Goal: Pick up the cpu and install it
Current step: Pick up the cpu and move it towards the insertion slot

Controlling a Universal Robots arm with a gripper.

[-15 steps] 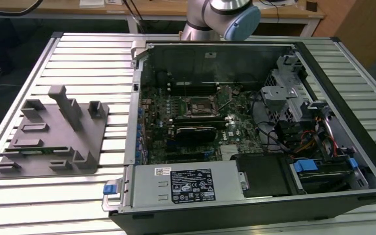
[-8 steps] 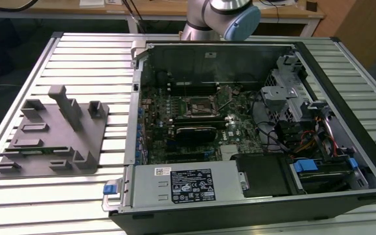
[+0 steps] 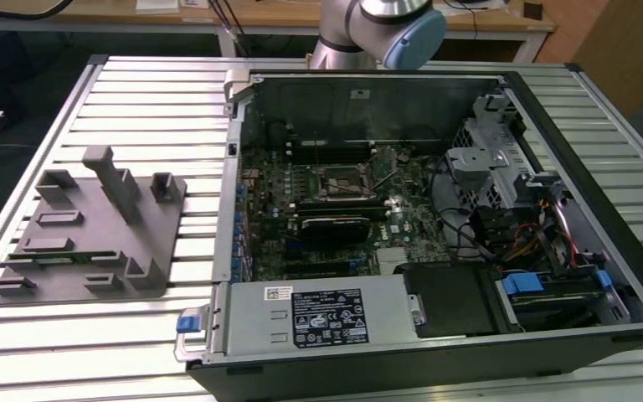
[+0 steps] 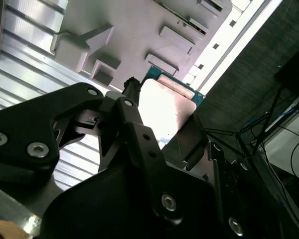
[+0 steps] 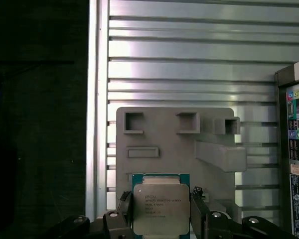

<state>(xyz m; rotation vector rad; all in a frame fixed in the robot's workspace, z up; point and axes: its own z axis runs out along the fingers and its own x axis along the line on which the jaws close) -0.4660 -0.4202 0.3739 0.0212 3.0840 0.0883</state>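
The hand is gripping the cpu by two opposite edges. Its dark metal fingers are closing narrowly on either side of the chip, with nothing else between them. In both wrist views the cpu is hanging clear above the grey fixture tray, not resting on it, and the tray is lying well below on the ribbed aluminium counter.

The chip is near-square, so it is offering no real long axis. Its flat silvery plate is facing the first wrist camera, and a thin teal-green board edge is showing around the plate. In the second wrist view its underside is glaring pale.

What is mattering for installation, judging from these views, is the sideways offset. The open computer case is standing just beside the tray, toward the exterior view's right. The black square socket is sitting deep inside the case on the green board, among cables and metal brackets. The cpu is therefore hanging over the tray side, apart from the socket.

The tray is matte moulded plastic with upright posts and shallow rectangular pockets.
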